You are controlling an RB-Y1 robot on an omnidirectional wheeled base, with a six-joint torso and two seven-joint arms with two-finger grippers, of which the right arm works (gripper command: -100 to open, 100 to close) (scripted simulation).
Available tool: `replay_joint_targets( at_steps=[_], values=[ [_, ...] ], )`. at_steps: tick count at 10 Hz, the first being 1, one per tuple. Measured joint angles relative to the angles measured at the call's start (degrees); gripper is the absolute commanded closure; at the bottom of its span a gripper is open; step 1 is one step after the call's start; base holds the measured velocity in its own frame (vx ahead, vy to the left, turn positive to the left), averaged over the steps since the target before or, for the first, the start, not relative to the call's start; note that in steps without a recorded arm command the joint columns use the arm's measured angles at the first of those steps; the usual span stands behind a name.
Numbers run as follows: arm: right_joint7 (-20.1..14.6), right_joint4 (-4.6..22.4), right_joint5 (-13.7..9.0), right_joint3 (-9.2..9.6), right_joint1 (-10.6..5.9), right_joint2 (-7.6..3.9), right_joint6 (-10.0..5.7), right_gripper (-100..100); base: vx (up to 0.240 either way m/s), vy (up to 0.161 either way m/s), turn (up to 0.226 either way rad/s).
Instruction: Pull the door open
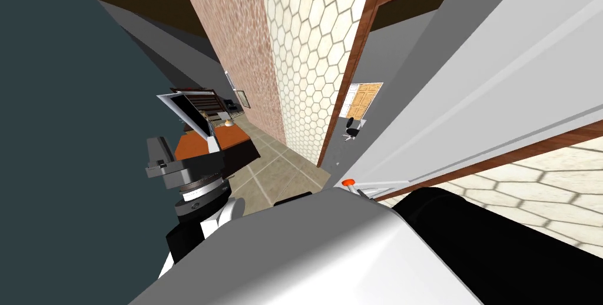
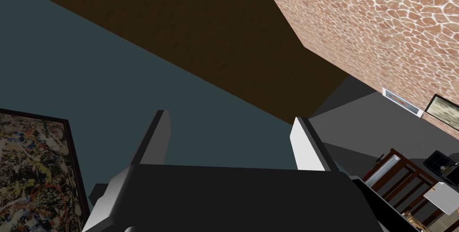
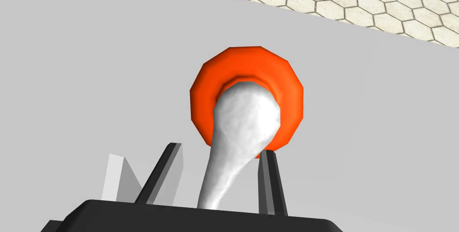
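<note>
Where right hand straddles it, white lever on orange rose, grey door, cannot tell if gripped.

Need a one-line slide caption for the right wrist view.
Right gripper around the white lever handle, on its orange round base, against the grey door.

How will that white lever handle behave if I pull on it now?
The white lever handle looks rigid and smoothly rounded, so the right pincer may slide along it. It narrows toward the pincer, offering little to catch. The broad grey door likely swings heavily.
</note>
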Motion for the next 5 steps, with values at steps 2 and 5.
replay_joint_targets(
  at_steps=[2, 5],
  values=[
    [-0.05, 2.06, 0.15, 0.06, -1.54, 0.41, -0.65, 100, 0.005, -0.009, 0.018],
    [-0.65, 11.60, 0.70, 0.80, -5.04, 1.04, -4.88, 100, -0.005, 0.011, -0.002]
  ],
)
